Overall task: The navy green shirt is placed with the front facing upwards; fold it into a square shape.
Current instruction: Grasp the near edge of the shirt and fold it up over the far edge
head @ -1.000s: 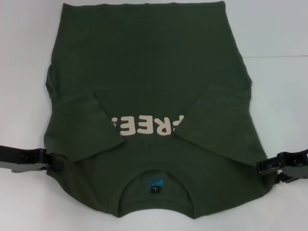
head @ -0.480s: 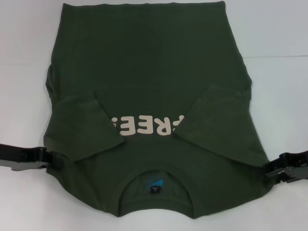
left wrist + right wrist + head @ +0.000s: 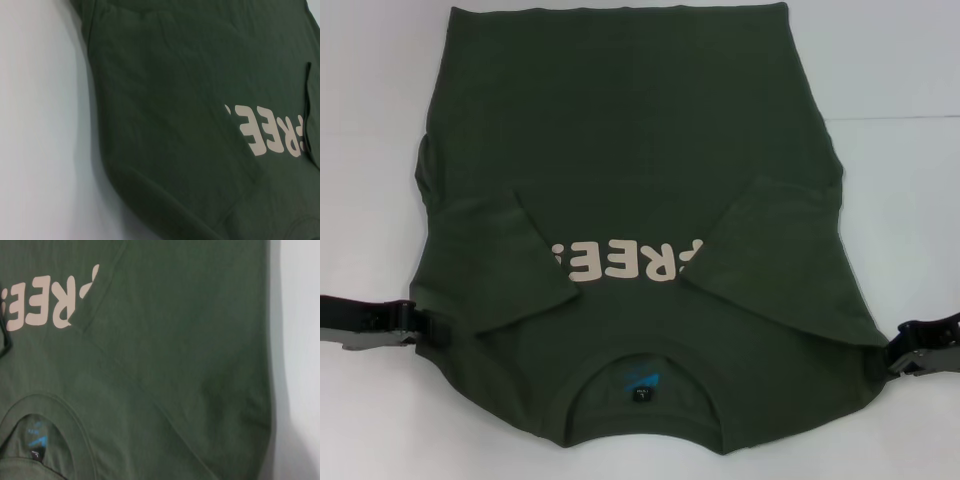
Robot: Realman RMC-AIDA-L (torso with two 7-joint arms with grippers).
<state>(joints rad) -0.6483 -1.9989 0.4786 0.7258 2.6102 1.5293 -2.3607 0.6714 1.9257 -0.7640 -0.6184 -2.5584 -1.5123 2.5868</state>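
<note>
The navy green shirt (image 3: 620, 150) lies flat on the white table, collar (image 3: 640, 356) toward me, with the blue neck label (image 3: 642, 383) showing. Both sleeves are folded inward: one (image 3: 505, 265) on the left, one (image 3: 785, 255) on the right. They cover the ends of the cream "FREE!" print (image 3: 625, 262). My left gripper (image 3: 428, 332) is low at the shirt's left shoulder edge. My right gripper (image 3: 902, 352) is at the right shoulder edge. The left wrist view shows the shirt (image 3: 175, 100) and its print (image 3: 270, 131). The right wrist view shows the shirt (image 3: 190, 340) and its label (image 3: 37, 440).
The white table (image 3: 900, 80) shows bare surface on both sides of the shirt and beyond its hem. A faint seam line (image 3: 900, 118) runs across the table at the right.
My right gripper has drawn outward to the right, still at the shirt's shoulder edge. My left gripper has slid slightly left. The shirt has stayed still.
</note>
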